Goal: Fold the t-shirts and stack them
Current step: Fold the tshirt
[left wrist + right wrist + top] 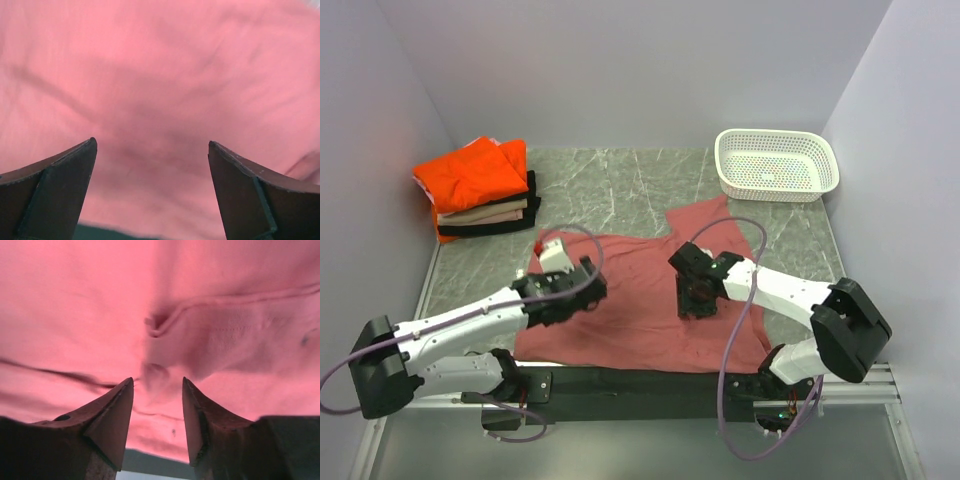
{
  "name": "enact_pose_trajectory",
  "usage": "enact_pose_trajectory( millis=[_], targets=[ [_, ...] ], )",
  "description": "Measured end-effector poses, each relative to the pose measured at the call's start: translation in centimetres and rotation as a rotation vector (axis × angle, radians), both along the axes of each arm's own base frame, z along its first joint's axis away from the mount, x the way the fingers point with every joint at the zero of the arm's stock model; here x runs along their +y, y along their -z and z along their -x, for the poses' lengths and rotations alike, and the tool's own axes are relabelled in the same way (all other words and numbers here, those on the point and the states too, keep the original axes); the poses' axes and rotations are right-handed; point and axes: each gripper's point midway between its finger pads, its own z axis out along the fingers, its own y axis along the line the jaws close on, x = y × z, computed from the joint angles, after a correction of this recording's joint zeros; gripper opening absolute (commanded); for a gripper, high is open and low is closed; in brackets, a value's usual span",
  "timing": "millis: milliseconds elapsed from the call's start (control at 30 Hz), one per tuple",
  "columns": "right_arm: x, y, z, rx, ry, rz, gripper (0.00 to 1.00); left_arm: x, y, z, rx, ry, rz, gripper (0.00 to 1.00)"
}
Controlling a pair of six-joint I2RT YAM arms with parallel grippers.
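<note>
Left gripper (151,142) hangs with its jaws spread wide over the red shirt (640,300), with no cloth between them. Right gripper (157,381) is parted too, more narrowly, with a small pucker of seam just ahead of its tips (not pinched, as far as its wrist view shows). The red shirt lies spread at the table's (620,190) near edge; the stack (480,190) of folded shirts — orange over beige and black — sits at 10 o'clock, and the basket (730,172) at 1 o'clock.

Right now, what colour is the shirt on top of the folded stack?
The top shirt is bright orange; best in top external.
</note>
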Motion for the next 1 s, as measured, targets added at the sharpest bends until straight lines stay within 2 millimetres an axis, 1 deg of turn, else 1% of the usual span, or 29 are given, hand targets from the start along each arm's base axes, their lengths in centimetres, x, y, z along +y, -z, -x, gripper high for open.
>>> enact_pose_trajectory(
  millis=[33, 67, 133, 167, 200, 300, 367, 433, 533, 567, 700, 767, 833, 1000],
  targets=[
    [0.2, -0.6, -0.4, -0.013, -0.002, 0.001, 0.52, 0.1, -1.4, -1.5, -0.034, -0.014, 0.009, 0.99],
    [0.5, -1.4, -1.2, -0.033, -0.003, -0.002, 0.52, 0.3, -2.4, -2.7, -0.061, -0.030, 0.016, 0.99],
    [1.4, -3.3, -2.8, -0.087, -0.011, -0.025, 0.53, 1.9, -4.2, -5.8, -0.117, -0.074, 0.010, 0.99],
    [1.8, -4.2, -3.7, -0.113, -0.012, -0.040, 0.53, 2.8, -4.7, -7.1, -0.137, -0.097, 0.000, 0.99],
    [2.0, -5.1, -4.6, -0.136, -0.011, -0.051, 0.53, 4.2, -5.2, -8.6, -0.156, -0.124, -0.023, 0.99],
    [2.2, -7.5, -7.0, -0.201, 0.007, -0.073, 0.54, 7.5, -5.4, -12.0, -0.161, -0.174, -0.109, 0.99],
    [2.1, -8.8, -8.4, -0.239, 0.019, -0.089, 0.54, 8.6, -5.0, -14.0, -0.152, -0.189, -0.151, 0.97],
    [1.8, -9.5, -9.3, -0.259, 0.028, -0.099, 0.54, 10.1, -4.0, -16.1, -0.133, -0.204, -0.186, 0.94],
    [1.1, -9.8, -9.6, -0.268, 0.034, -0.098, 0.54, 11.9, -2.6, -18.3, -0.103, -0.218, -0.210, 0.85],
    [0.9, -9.8, -9.6, -0.269, 0.037, -0.098, 0.54, 12.3, -2.3, -18.9, -0.100, -0.223, -0.211, 0.80],
    [0.0, -10.0, -9.3, -0.279, 0.050, -0.111, 0.54, 13.9, -1.0, -22.1, -0.088, -0.241, -0.195, 0.74],
    [-0.5, -10.0, -8.8, -0.282, 0.059, -0.116, 0.54, 14.0, -0.2, -23.3, -0.083, -0.235, -0.192, 0.70],
    [-1.1, -10.0, -8.4, -0.284, 0.068, -0.120, 0.54, 13.6, 1.0, -24.3, -0.063, -0.214, -0.188, 0.65],
    [-2.1, -10.0, -7.7, -0.297, 0.084, -0.129, 0.54, 12.5, 3.2, -26.0, -0.027, -0.170, -0.176, 0.61]
  ],
)
